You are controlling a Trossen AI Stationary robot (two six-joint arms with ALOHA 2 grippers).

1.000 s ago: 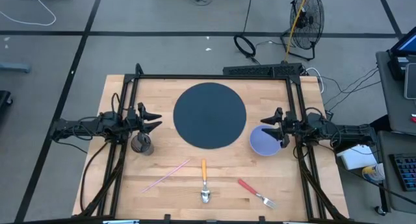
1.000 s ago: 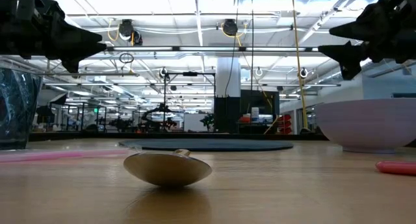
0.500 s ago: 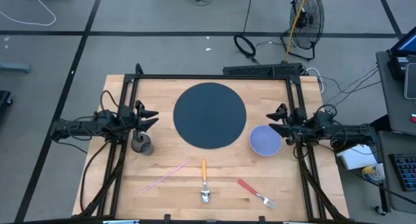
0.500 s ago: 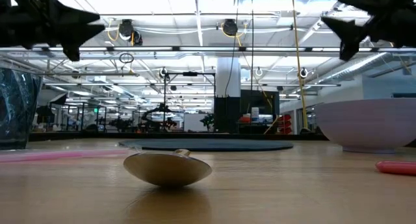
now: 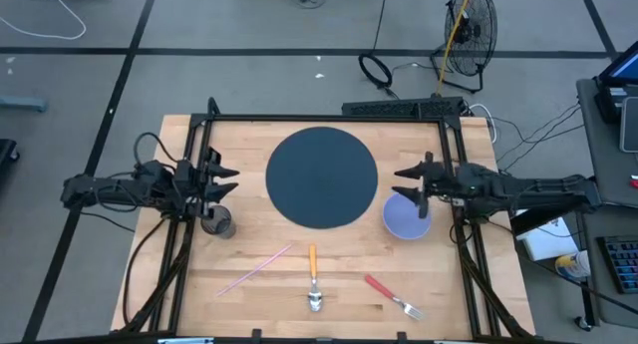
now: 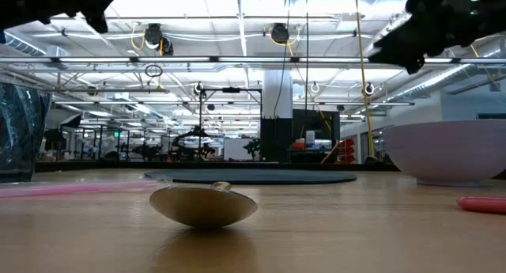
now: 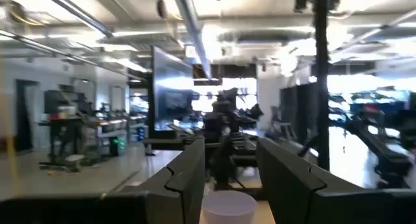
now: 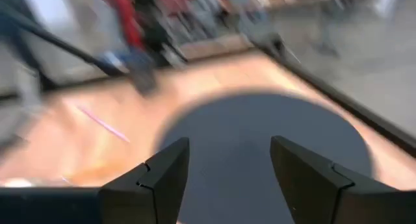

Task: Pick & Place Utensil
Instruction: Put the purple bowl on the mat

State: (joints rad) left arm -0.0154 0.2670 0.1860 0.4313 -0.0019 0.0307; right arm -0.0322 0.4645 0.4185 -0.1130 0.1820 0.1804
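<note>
no readable writing anywhere. a spoon [image 5: 314,277] with an orange handle and silver bowl lies near the table's [image 5: 249,304] front edge, between a pink straw [image 5: 253,268] and a red-handled fork [image 5: 393,296]. left gripper [image 5: 227,179] and right gripper [image 5: 403,183] hover with fingers apart, empty

An orange-handled metal spoon [image 5: 314,279] lies flat near the table's front edge, its handle pointing toward the round dark mat [image 5: 321,176] and its shiny bowl toward the front; in the low view the bowl [image 6: 204,205] rests dome down on the wood. To its right lies a red-handled metal fork [image 5: 393,296], angled, tines toward the front right corner. To its left a thin pink straw [image 5: 254,268] lies diagonally.
</note>
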